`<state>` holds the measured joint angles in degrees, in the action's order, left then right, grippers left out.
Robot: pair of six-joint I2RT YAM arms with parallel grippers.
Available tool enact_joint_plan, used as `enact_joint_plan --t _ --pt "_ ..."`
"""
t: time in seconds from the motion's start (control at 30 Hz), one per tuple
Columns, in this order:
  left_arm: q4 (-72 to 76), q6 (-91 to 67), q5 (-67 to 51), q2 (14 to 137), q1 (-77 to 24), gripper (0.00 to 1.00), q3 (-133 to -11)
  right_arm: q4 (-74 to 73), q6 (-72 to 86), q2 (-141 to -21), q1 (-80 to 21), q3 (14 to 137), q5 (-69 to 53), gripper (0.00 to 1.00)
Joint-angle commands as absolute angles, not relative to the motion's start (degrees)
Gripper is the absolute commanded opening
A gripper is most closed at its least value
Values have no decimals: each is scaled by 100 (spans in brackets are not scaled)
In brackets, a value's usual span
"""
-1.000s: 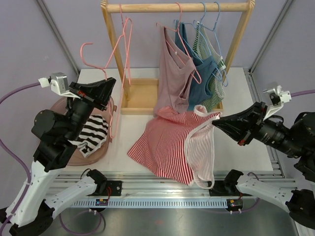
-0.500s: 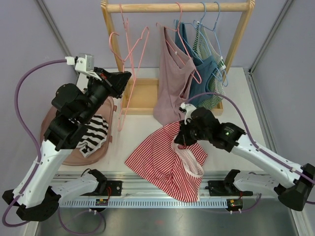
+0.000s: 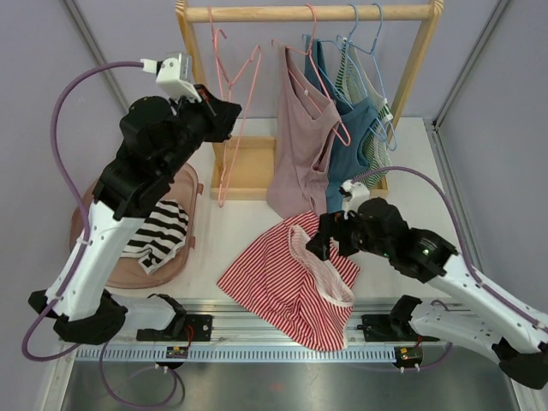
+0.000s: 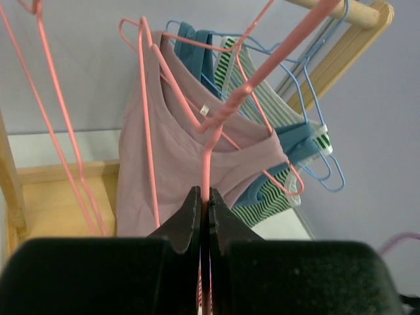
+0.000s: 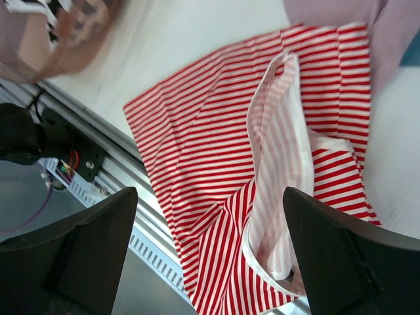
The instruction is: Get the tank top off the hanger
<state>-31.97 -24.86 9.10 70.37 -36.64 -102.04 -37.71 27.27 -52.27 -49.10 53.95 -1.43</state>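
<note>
Left wrist view: the pink hanger is pinched by the left tool. The right tool is spread wide above the red-striped tank top on the counter.

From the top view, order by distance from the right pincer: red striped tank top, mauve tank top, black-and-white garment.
1. red striped tank top, under the right pincer
2. mauve tank top, hanging behind
3. black-and-white garment, far left

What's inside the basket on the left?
A black-and-white striped garment lies in the basket. The left arm covers much of it, so anything else inside is hidden.
</note>
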Motion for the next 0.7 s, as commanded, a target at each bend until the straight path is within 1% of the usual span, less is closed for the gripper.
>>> enact_joint_plan --t 0.0,0.03,0.1,0.13,0.27,0.67 --pt "-3567 -2338 888 7575 -3665 0 -10993 -4095 2812 -4572 -4939 5713 483 100" --pt "-3673 -2347 888 7950 -3639 0 -11456 -4139 2839 -4457 -4939 5695 483 100" --pt "-4023 -2364 896 8313 -3577 0 -12029 -4192 2865 -4185 -4948 5678 492 100" --pt "-4130 -2373 923 8680 -3516 0 -12554 -4236 2909 -4114 -4948 5643 483 99" --pt "-4561 -2487 845 9393 -3270 0 -13524 -4219 2988 -3789 -4939 5511 378 100" --pt "-3314 -2734 228 9984 -2505 0 -13482 -3657 3050 -3779 -4939 5010 26 100"
